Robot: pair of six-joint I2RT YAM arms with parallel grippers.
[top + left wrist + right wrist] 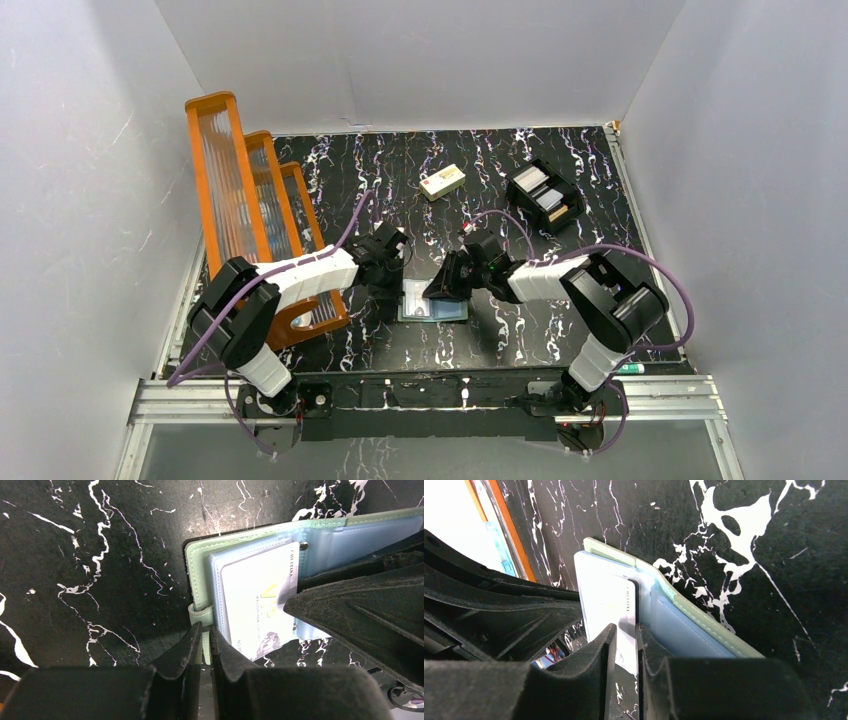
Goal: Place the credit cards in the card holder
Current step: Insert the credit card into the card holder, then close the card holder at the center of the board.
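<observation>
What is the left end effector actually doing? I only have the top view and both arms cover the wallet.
Observer: In the left wrist view, the left end effector is pinched shut on the card holder, right at its green closure tab.
Operator: And the right one?
Observer: In the right wrist view, the right end effector has its fingers slightly open at the edge of a credit card.
Operator: Is the card seated?
Observer: Not fully. In the left wrist view it lies over the clear blue sleeves with its gold lettering up, and one end sticks out past the holder. I cannot tell whether it has entered a sleeve.
</observation>
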